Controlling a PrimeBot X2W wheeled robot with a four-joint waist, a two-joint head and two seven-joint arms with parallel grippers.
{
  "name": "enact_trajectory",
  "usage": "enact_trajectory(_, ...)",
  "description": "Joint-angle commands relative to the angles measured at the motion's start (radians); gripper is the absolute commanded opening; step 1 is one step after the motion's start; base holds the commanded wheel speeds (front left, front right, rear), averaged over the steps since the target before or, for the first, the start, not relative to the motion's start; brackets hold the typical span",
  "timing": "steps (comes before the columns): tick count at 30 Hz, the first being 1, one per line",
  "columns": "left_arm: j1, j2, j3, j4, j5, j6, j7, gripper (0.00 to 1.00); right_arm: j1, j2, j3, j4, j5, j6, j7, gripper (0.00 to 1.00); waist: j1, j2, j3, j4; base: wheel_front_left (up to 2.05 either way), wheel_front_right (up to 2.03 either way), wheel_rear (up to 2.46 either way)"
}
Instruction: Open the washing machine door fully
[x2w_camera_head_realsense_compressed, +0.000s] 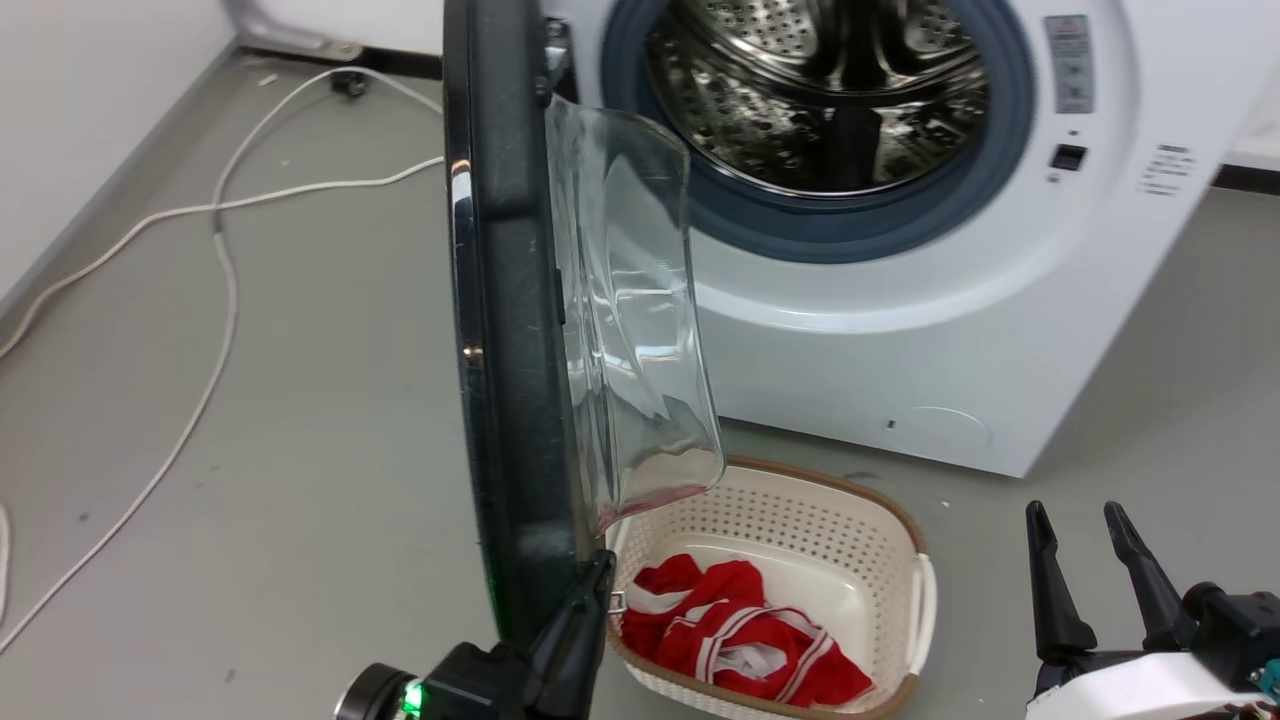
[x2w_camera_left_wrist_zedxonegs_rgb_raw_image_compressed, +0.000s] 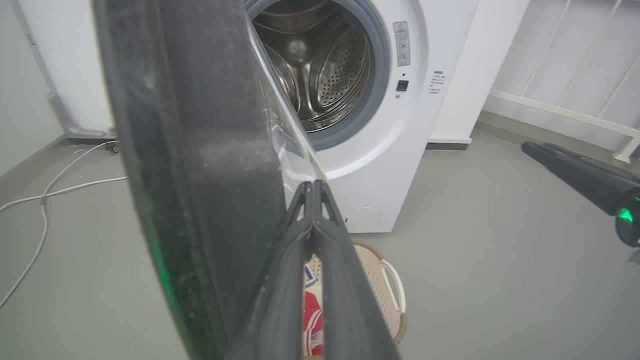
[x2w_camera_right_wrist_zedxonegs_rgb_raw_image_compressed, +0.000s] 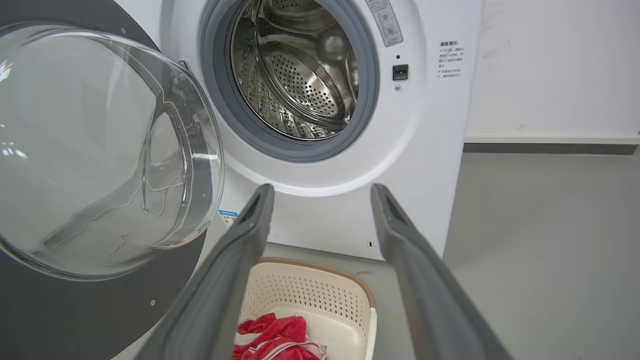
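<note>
The washing machine stands white at the back, its steel drum exposed. The washing machine door is swung out and stands edge-on to me, glossy black, with its clear glass bowl bulging to the right. My left gripper is shut with nothing between its fingers. Its tip lies against the inner side of the door's lower rim, as the left wrist view shows: left gripper beside the door. My right gripper hangs open at the lower right, apart from the door.
A cream perforated basket holding red clothes sits on the grey floor just under the door's bowl. White cables trail across the floor at the left. A wall runs along the far left.
</note>
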Motion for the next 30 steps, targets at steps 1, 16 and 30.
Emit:
enact_trajectory(1,0.005,0.012,0.029,0.003,-0.005,0.019,-0.006,0.00,-0.019,0.002,0.000,-0.003,-0.009,-0.001,0.003,1.00,0.0000,0.0000,0.010,0.065,0.00,0.00,0.00)
enact_trajectory(16,-0.019,0.068,0.171,0.066,-0.038,0.068,-0.056,0.00,-0.032,0.002,-0.002,-0.012,-0.016,-0.001,0.020,1.00,0.0000,0.0000,0.022,0.162,0.00,0.00,0.00)
enact_trajectory(30,-0.167,0.156,0.419,0.265,-0.159,0.072,-0.179,0.00,-0.042,0.002,-0.015,-0.039,-0.033,-0.001,0.049,1.00,0.0000,0.0000,0.072,0.114,0.00,0.00,0.00)
